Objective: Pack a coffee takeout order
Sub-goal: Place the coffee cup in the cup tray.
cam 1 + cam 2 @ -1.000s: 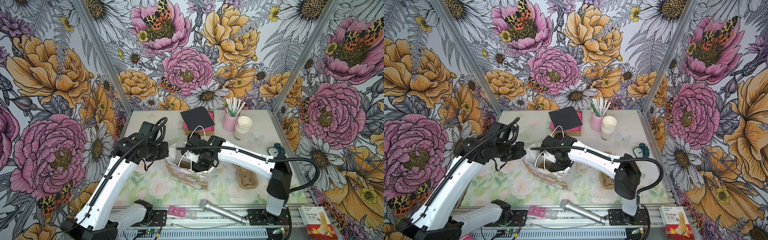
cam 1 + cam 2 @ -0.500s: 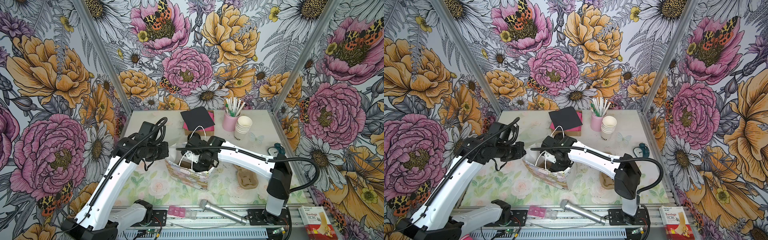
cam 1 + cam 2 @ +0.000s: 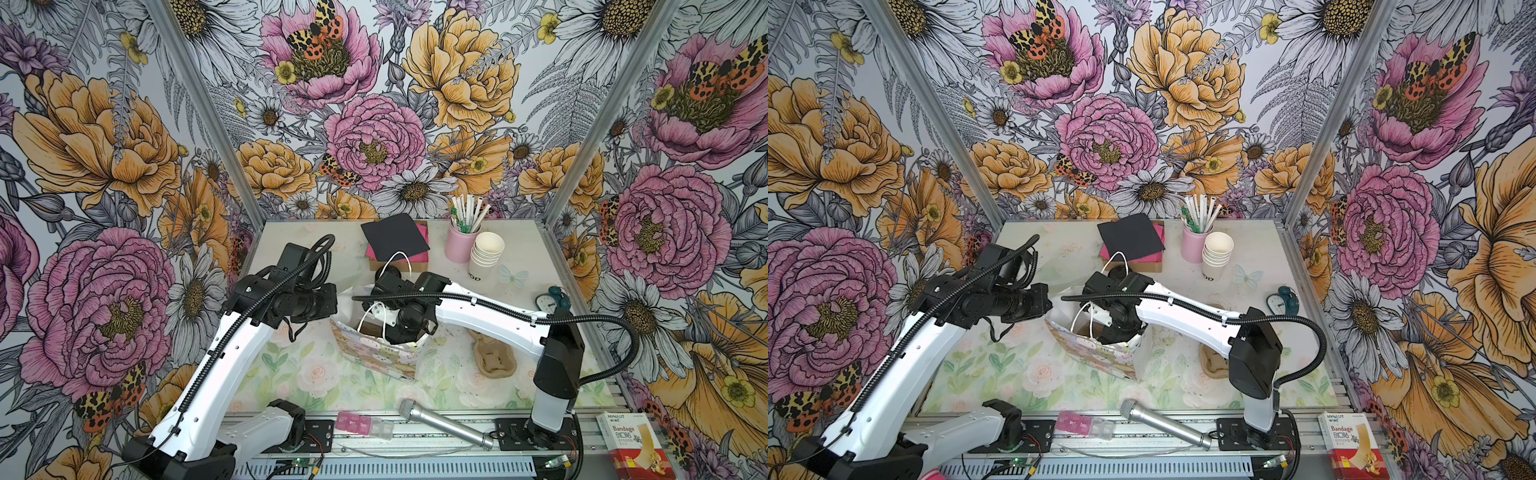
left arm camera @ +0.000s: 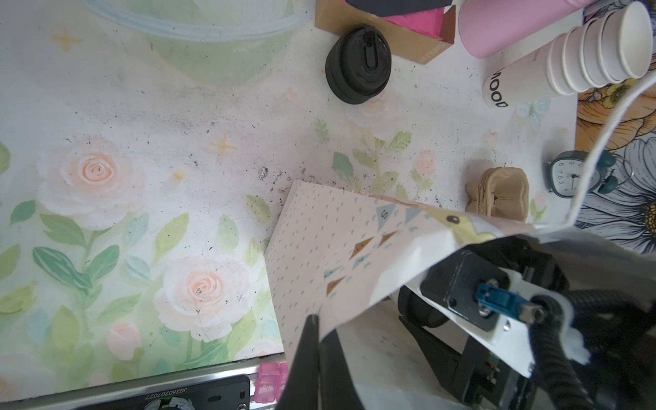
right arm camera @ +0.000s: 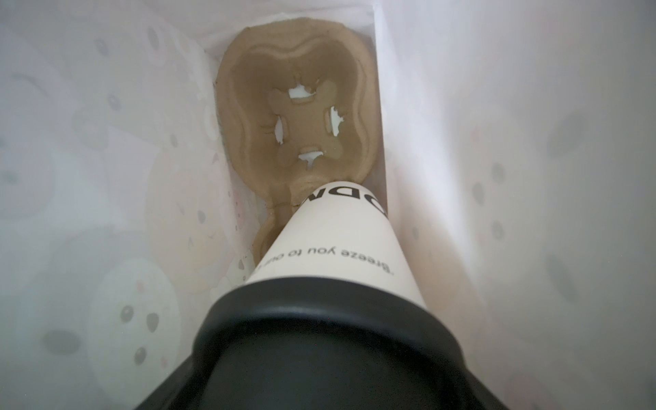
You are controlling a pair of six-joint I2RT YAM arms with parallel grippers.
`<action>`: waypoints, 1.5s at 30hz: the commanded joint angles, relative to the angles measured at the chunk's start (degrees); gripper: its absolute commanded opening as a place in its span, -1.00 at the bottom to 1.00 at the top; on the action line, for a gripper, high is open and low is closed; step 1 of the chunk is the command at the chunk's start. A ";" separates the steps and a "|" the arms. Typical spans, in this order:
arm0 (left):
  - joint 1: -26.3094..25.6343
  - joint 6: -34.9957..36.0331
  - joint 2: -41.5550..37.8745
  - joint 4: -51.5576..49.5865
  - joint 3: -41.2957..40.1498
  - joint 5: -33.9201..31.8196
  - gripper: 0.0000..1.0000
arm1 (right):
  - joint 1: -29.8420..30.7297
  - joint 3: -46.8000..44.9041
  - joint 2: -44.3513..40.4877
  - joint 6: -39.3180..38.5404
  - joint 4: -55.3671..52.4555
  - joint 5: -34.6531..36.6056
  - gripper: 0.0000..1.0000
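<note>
A patterned gift bag [image 3: 374, 353] [image 3: 1096, 349] stands mid-table, and my left gripper [image 4: 319, 330] is shut on its rim, holding it by that edge [image 3: 337, 309]. My right gripper [image 3: 405, 332] reaches down into the bag, its fingertips hidden. In the right wrist view it grips the white cup [image 5: 337, 241] with black lettering by its black lid [image 5: 319, 319]. The cup's base sits at a brown pulp carrier [image 5: 301, 117] on the bag's floor. The black napkin [image 3: 395, 237] [image 3: 1129, 237] lies on the pink napkins at the back.
Behind the bag are loose black lids [image 4: 358, 64], the napkin box [image 4: 408, 42], a pink straw holder [image 3: 459, 245] and stacked lidless cups [image 3: 484, 253]. To the right lie spare carriers [image 3: 494, 353] and a clock [image 3: 548, 297]. A microphone [image 3: 440, 422] and pill box [image 3: 361, 424] lie on the front rail.
</note>
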 commanded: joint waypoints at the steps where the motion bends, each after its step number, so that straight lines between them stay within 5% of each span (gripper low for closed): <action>1: -0.17 0.62 -0.23 0.84 0.97 -2.47 -1.00 | 0.36 -0.49 0.05 0.84 -1.14 0.86 0.67; 45: -0.21 1.14 0.96 0.88 1.95 -4.01 -1.00 | 0.54 -3.40 -3.36 0.52 -2.29 1.80 0.67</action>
